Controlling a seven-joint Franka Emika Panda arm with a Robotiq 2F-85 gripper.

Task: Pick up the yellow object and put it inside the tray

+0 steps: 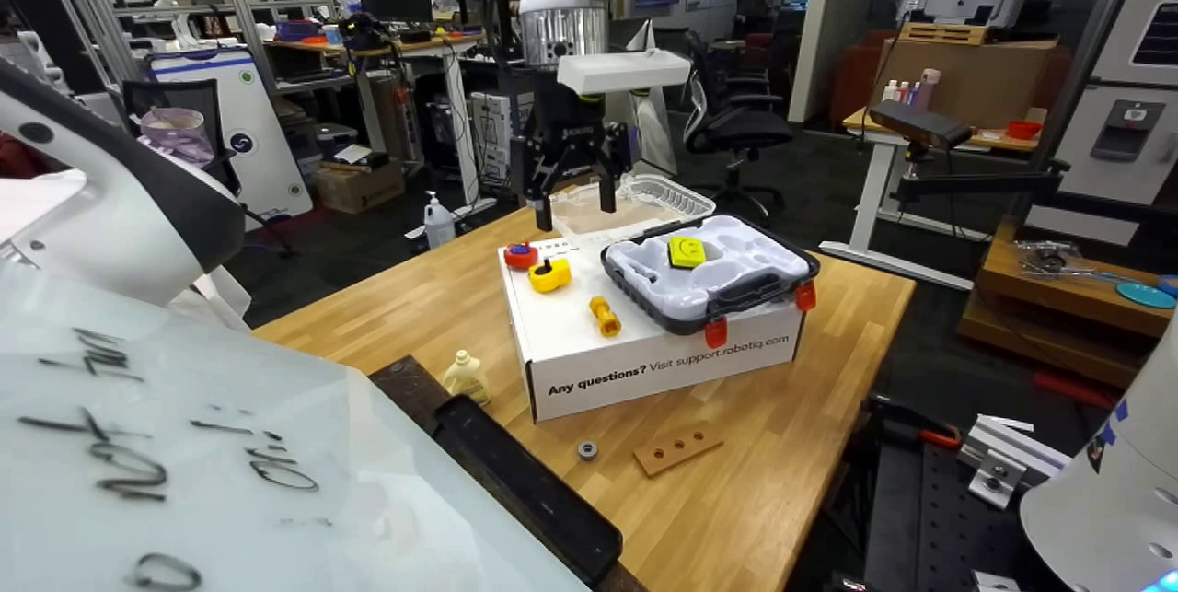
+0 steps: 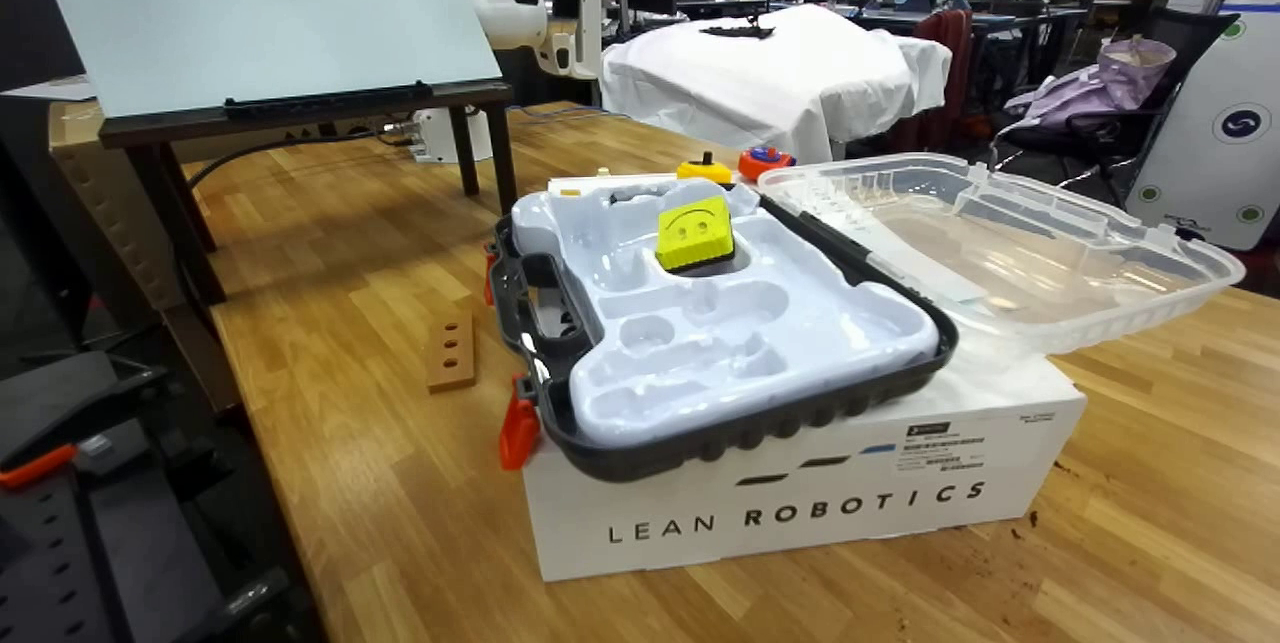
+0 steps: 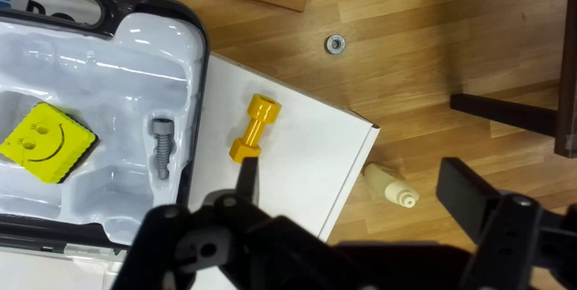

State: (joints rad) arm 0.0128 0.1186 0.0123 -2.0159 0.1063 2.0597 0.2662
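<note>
1. Target, prob.: yellow bolt-shaped pc [image 3: 254, 132], lying on its side on the white box [image 3: 306, 172], outside the tray [image 3: 121, 96]; tray at approx. 9 o'clk from it in wrist view, near, not touching.
2. Claw [image 3: 351, 177]: released, fingers spread wide, nothing held; well above the box.
3. Key relation, wrist view: pc at approx. 10 o'clk from claw's midpoint, its lower end in line w/ the 9 o'clk fingertip. Straight descent would prob. miss.
4. Long axis approx. 1–7 o'clk; fingers at 9 & 3, so they'd close across the shaft.
5. Next, prob.: shift twd 10 o'clk, slight cw twist, then lower.
6. Yellow smiley block [image 3: 49, 143] sits in tray; prob. not the target.
</note>
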